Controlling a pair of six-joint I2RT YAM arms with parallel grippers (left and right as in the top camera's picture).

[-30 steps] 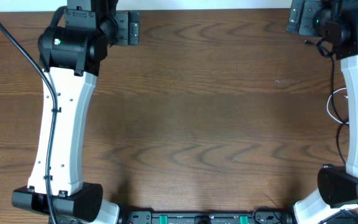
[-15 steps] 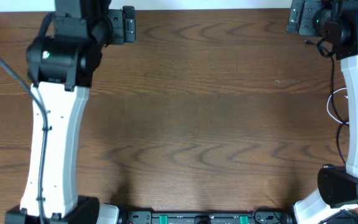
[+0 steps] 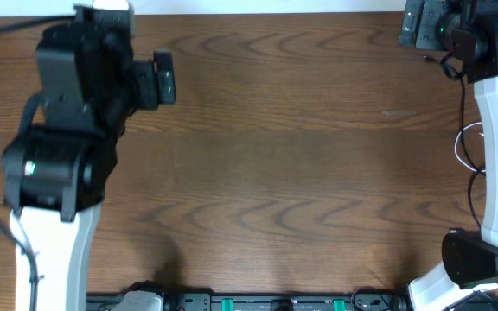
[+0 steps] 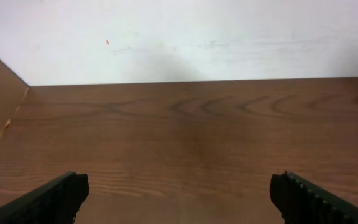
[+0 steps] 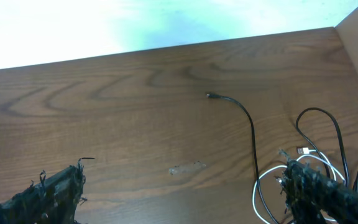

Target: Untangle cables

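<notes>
The cables lie tangled at the table's right side, beside my right arm. The black cable runs from a small plug down into loops, and the white cable curls over it with its plug end beside my right finger. From overhead the black cable and white cable show next to the arm's white link. My right gripper is open above bare wood, left of the tangle, holding nothing. My left gripper is open over bare table at the far left, away from the cables.
The left arm covers the table's left side, with its gripper near the back. The right arm stands along the right edge. A white wall borders the far edge. A pale smudge marks the wood.
The left arm has swung its gripper away from the back edge, toward the front and slightly left. The right arm and the cables have not moved.
</notes>
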